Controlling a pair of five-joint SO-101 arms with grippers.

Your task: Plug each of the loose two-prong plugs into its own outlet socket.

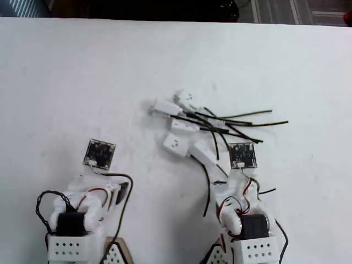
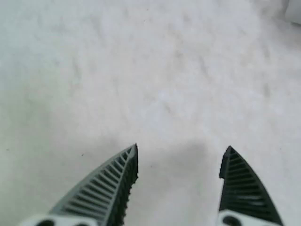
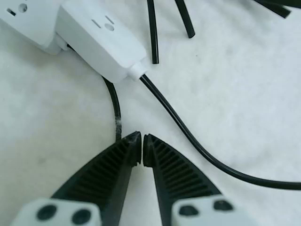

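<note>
White plastic socket blocks and plugs lie heaped just right of the table's middle, with thin black cords crossing over and under them. The nearest white socket block faces up with its two slots showing. A second white socket block touches its far end.

The right gripper hovers near that block, its black ribbed jaws pressed together on nothing and a cord running just beside the tips. The left gripper hangs spread wide over the bare white table, well apart from the heap.

The tangle looks like the chief risk: lifting one piece would likely drag its neighbours by the crossed cords. A jaw coming down here might also pinch a cord instead of a plastic body. From above the plugs and sockets look alike, so the wrong piece could be taken.

The high view shows five white pieces, two of them clearly sockets; the other three cannot be told apart. The cords are too tangled to count. There are two grippers.
</note>
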